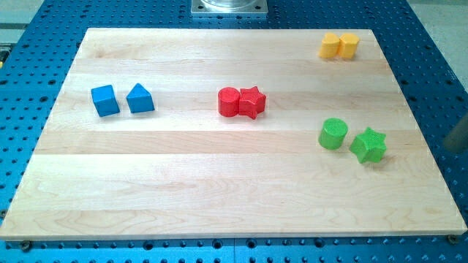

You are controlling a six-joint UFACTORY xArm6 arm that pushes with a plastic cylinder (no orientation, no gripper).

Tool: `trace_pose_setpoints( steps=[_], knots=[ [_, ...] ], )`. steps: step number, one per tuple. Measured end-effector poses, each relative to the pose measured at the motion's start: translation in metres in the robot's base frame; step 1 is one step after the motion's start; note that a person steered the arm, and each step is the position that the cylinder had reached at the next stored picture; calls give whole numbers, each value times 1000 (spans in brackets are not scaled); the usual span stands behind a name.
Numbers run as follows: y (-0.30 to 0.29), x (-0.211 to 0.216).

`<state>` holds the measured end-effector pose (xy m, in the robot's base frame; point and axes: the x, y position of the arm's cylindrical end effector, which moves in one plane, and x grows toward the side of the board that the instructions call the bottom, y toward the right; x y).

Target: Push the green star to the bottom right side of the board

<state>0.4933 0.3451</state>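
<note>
Star (368,145) at right of frame, close to cylinder (333,134) on its left; cube (105,100) and triangular block (140,98) at left.

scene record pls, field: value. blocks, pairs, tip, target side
board: wooden board on a blue perforated table
blue pair, view's left: blue cube, blue triangular block, small gap between
red pair, centre: red cylinder touching red star
yellow pair, view's top right: two yellow blocks side by side, shapes unclear
green pair, view's right: green cylinder, green star just right of it and slightly lower
my tip: not visible; only a blurred grey shape at the view's right edge
target side: bottom right, no block there
</note>
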Motion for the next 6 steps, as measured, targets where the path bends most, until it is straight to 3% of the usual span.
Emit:
trace_pose_setpoints(
  steps=[4,5,6],
  knots=[
    [-71,-29],
    [-100,17],
    [-86,69]
  ],
)
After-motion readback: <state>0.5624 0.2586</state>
